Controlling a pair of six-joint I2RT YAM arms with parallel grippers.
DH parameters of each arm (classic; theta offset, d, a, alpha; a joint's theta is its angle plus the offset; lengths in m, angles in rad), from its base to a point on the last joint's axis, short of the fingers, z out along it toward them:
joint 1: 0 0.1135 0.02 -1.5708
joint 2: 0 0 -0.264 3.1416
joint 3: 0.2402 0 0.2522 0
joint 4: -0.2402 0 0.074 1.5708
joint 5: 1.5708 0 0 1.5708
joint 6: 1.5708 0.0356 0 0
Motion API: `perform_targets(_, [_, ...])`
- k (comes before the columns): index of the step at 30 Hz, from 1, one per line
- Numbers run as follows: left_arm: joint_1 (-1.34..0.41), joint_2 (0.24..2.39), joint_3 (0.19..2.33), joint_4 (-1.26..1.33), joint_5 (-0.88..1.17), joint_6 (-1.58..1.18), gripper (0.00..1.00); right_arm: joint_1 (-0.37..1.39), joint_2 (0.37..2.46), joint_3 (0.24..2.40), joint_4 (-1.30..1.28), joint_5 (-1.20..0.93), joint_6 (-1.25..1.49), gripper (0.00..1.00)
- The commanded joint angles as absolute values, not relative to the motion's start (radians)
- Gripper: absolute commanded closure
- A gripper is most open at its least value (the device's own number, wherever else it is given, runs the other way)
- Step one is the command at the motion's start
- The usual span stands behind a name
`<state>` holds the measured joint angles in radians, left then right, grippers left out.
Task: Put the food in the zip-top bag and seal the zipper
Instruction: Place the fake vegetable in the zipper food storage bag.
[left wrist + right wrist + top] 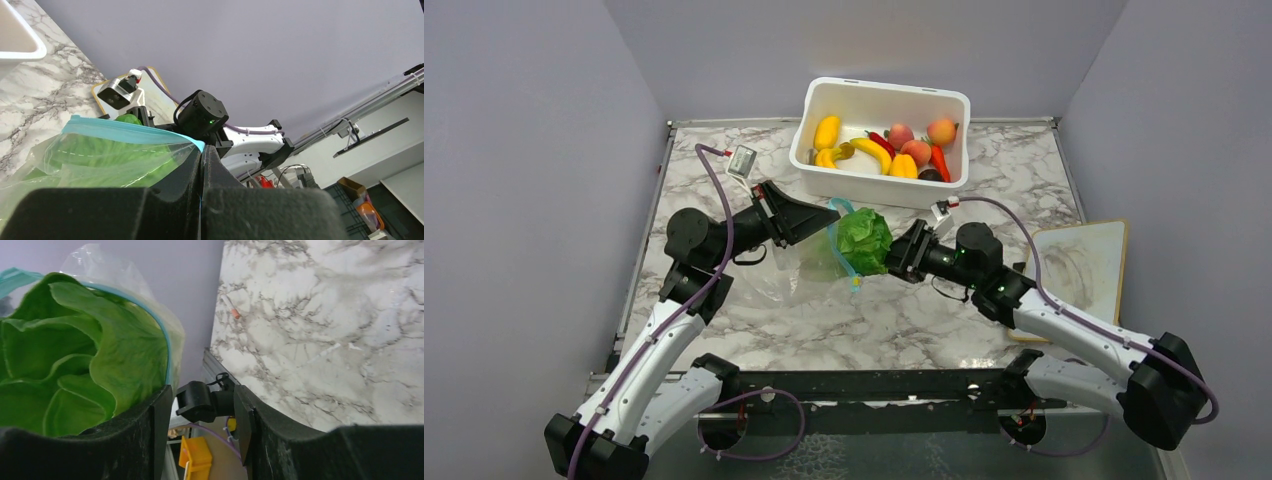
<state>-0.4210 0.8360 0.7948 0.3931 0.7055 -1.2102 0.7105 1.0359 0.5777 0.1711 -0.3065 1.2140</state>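
Green lettuce (pixel 864 240) sits in the mouth of the zip-top bag (pixel 30 165), just off the tips of the right gripper (pixel 201 396) and to one side, not between them. Those jaws stand apart, holding nothing. The left gripper (pixel 201 157), beyond the lettuce, is pinched tight on the zipper (pixel 125 131), which runs out from its jaws towards the right gripper. I can't make out how deep the lettuce sits, because the clear film blurs its own edges.

The lettuce (pixel 864 240) plugs the zip-top bag (pixel 816 258) mouth before my right gripper (pixel 894 252); white tub (pixel 879 186) walls off beyond, table (pixel 854 322) open nearer me
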Motion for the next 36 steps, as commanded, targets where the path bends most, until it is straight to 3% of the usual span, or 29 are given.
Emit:
perform_targets(1, [-0.424,0.819,0.808,0.458,0.680,-1.218,1.00,0.711,1.070,0.596,0.355,-0.406,1.291,0.50])
perform_targets(11, [-0.425,0.832,0.760,0.507,0.675,-1.236,1.00,0.740,1.178,0.624,0.493,-0.439,1.378,0.51])
perform_targets(17, [-0.425,0.840,0.733,0.517,0.671,-1.227,1.00,0.747,1.200,0.615,0.583,-0.453,1.403,0.57])
perform_targets(22, [-0.424,0.849,0.683,0.517,0.665,-1.182,1.00,0.747,1.136,0.626,0.452,-0.392,1.313,0.58])
perform_targets(26, [-0.425,0.861,0.636,0.518,0.660,-1.184,1.00,0.747,1.101,0.595,0.407,-0.356,1.316,0.69])
perform_targets(31, [-0.424,0.852,0.611,0.519,0.642,-1.167,1.00,0.746,1.083,0.569,0.342,-0.281,1.264,0.95])
perform_targets(36, [-0.424,0.858,0.587,0.511,0.635,-1.137,1.00,0.746,1.005,0.629,0.102,-0.067,1.098,0.99])
